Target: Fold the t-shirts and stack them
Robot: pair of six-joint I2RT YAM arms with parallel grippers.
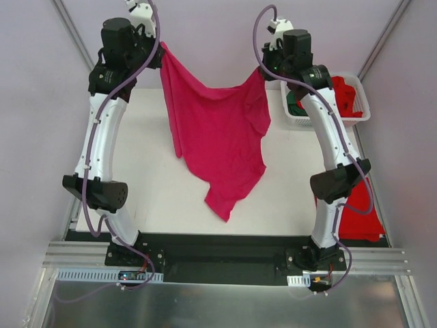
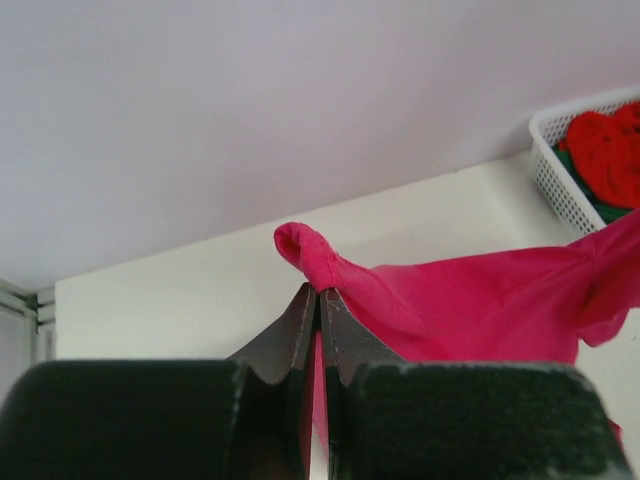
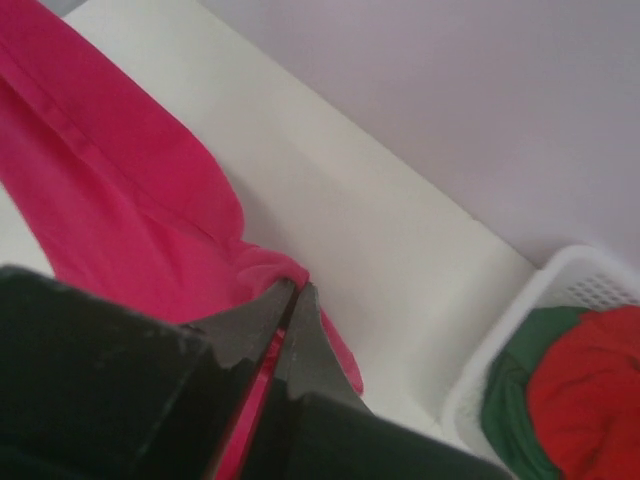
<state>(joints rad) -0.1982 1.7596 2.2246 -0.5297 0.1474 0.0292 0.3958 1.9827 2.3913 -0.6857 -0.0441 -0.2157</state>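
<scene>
- Left gripper (image 1: 160,49): jaws pressed together on a bunched corner of the magenta t-shirt (image 1: 218,137). In the left wrist view the pink cloth runs down between the fingertips (image 2: 312,305) and a small knob of it pokes out past them.
- Right gripper (image 1: 262,68): jaws likewise clamped on a wad of the same shirt. In the right wrist view the cloth is pinched at the tips (image 3: 293,285) and streams away to the upper left.
- The shirt hangs in the air between the two grippers, over the far half of the table (image 1: 150,171).
- Key relation: the held edge runs left to right from one gripper to the other and sags in the middle. The body hangs from it, ending in a point (image 1: 222,212) on the near side. I cannot tell whether that point touches the table.
- Each arm has its own end, so neither is nearer.
- Judgement: laying it flat needs both grippers to spread apart along that left-right line, taking out the sag, then to descend together.
- Other shirts: a red t-shirt (image 1: 345,92) and a green t-shirt (image 1: 295,108) sit in the basket (image 1: 364,116) far right. Another red one (image 1: 358,215) lies at the table's near right edge.
</scene>
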